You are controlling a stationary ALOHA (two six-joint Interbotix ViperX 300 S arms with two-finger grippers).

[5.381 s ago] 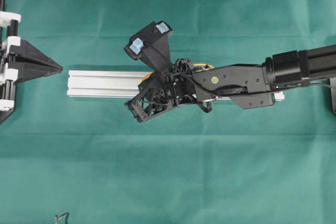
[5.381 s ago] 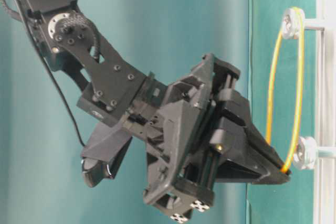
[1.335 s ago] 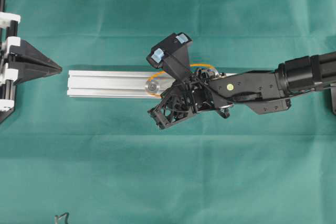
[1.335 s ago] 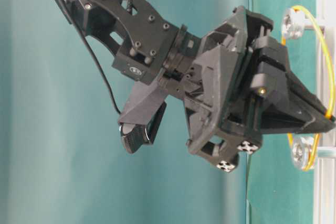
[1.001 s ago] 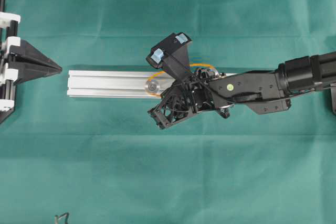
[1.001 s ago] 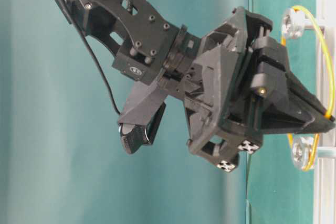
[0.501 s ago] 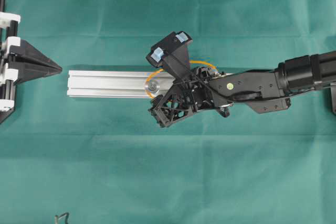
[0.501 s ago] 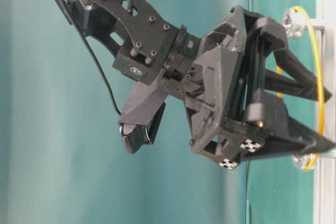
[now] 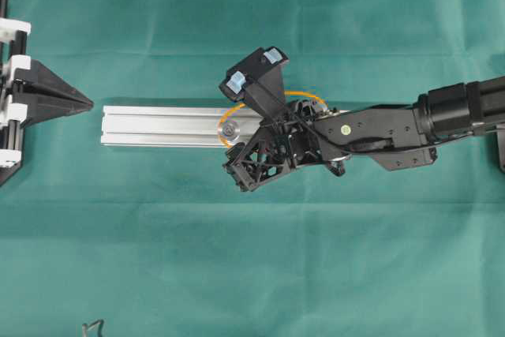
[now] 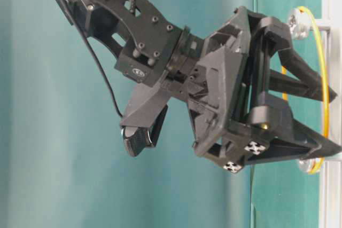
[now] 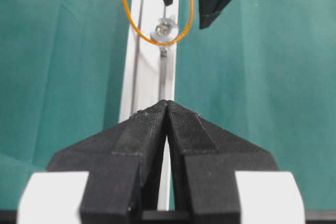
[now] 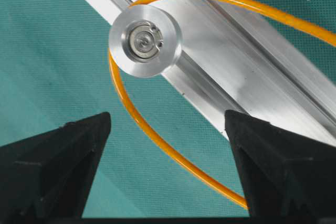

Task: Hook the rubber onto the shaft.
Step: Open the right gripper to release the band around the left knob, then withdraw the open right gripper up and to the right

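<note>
Rubber [image 12: 157, 137] around shaft [image 12: 145, 40], clear in wrist, overhead and table-level views

Colours on the green desk [image 9: 237, 258]
Orange-yellow rubber [image 12: 147, 124], silver rail [image 9: 158, 125], black fingers [image 12: 58, 156]; blue tape patches at twelve o'clock.

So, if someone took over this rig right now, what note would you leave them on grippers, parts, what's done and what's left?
Right gripper: open, fingers either side of the thin orange-yellow rubber band, holding nothing.
Left gripper: shut, empty, parked off the end of the silver aluminium rail.
Band: looped around the round silver pulley-topped shaft on the rail; in the table-level view it runs up to a second shaft.
Done: band looks hooked.
Left: back the right arm away without catching the band; check its seating.
</note>
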